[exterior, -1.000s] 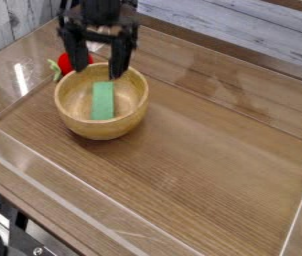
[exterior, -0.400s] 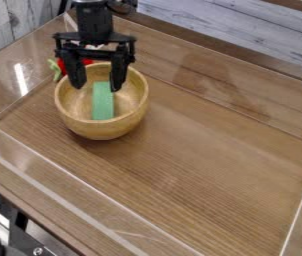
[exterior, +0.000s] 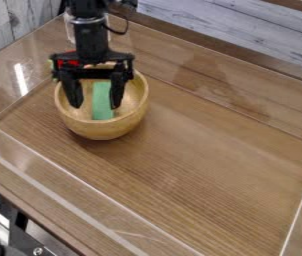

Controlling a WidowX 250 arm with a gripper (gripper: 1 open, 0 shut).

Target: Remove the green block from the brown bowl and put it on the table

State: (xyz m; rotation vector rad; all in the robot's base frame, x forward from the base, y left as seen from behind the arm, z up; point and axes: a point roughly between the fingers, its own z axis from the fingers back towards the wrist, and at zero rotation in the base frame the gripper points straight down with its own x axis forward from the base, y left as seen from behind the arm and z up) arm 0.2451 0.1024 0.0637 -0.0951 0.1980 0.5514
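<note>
Since the last frames the gripper (exterior: 95,97) has been brought down and toward the camera, from behind the bowl (exterior: 104,128) to over it. Fingers are spread wide, one to each side of the block (exterior: 102,99); nothing is pinched. The block is between the fingertips in this view, inside the bowl, which has not been shifted. Contact with the block can't be confirmed; fingertip depth can't be read. Approach looks nearly done, block not yet removed. Next, probably: fingers to be lowered if needed, then closed on the block. Rim could be snagged if the descent is off-centre. Table (exterior: 207,150) extends beside the gripper for the later set-down.
</note>
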